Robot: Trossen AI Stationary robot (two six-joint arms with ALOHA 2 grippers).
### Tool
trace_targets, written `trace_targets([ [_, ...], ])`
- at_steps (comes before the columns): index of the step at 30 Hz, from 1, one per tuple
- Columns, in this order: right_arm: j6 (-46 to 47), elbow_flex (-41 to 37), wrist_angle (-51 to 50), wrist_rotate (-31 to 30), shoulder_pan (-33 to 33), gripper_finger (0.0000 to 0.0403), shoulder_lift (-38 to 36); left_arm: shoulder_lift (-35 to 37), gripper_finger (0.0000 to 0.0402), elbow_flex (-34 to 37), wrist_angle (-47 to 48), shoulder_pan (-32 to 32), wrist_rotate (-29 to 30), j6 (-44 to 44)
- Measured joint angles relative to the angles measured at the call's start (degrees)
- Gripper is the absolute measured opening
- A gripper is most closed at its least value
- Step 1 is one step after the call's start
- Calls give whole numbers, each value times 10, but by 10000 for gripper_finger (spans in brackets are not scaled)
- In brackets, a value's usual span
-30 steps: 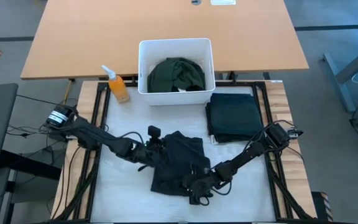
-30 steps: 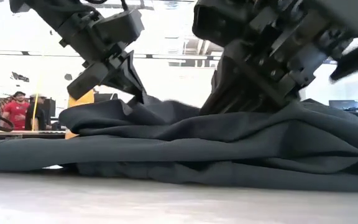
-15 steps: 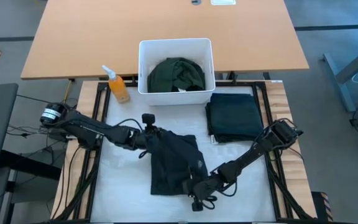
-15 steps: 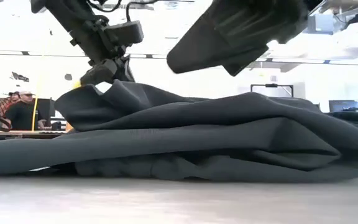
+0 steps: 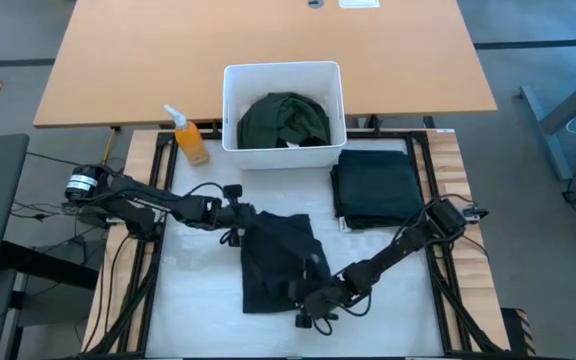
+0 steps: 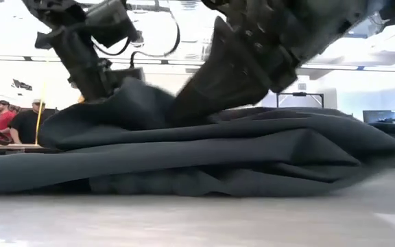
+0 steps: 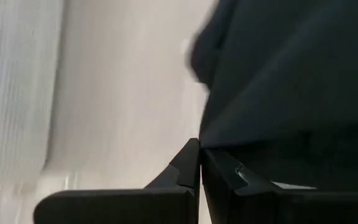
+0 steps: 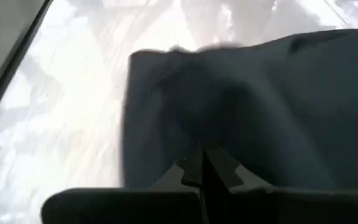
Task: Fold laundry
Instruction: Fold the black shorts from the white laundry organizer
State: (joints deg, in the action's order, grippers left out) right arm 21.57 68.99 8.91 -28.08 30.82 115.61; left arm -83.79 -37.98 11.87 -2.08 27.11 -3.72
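From above, a black garment (image 5: 280, 262) lies folded lengthwise on the white work surface (image 5: 198, 300) at the table's centre, a tall narrow shape. The left gripper (image 5: 240, 222) sits at the garment's eleven o'clock corner, fingers pressed together on the cloth edge; the right gripper (image 5: 311, 305) sits at its five o'clock corner, fingers likewise pinched on the fabric. At twelve o'clock a white bin (image 5: 232, 110) holds a crumpled dark green garment (image 5: 284, 120). A neatly folded dark stack (image 5: 376, 187) rests at two o'clock, well apart from the black one, and an orange spray bottle (image 5: 188, 138) stands at ten o'clock just beside the bin. In the low view the black garment (image 6: 204, 161) spreads across the table in layered folds, one arm (image 6: 81, 44) coming down at ten o'clock into a raised peak of cloth and the other (image 6: 280, 41) at one o'clock pressing into the fabric; which fingers grip there cannot be told. People (image 6: 19, 122) stand in the room at nine o'clock. The left wrist view shows that arm's fingertips (image 7: 190, 163) closed against each other with the dark cloth (image 7: 291, 81) meeting them at the tip, pale surface beside it. The right wrist view shows its fingertips (image 8: 194, 167) shut tight under the garment's corner (image 8: 241, 106), which drapes from them over the white surface.
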Motion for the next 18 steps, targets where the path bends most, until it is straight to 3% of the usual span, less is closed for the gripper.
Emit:
trace_targets([
  [4,-30,0,4,56,6,20,-5,30,0,8,39,2,68,39],
  [6,-36,0,3,86,10,20,-11,54,0,8,47,1,54,36],
  [12,-42,0,-17,86,14,20,-29,149,23,7,65,0,20,30],
  [16,-34,0,-34,83,13,20,-29,239,51,3,140,-1,11,58],
  [18,-23,0,-44,83,13,20,-29,279,69,7,180,-4,-22,96],
])
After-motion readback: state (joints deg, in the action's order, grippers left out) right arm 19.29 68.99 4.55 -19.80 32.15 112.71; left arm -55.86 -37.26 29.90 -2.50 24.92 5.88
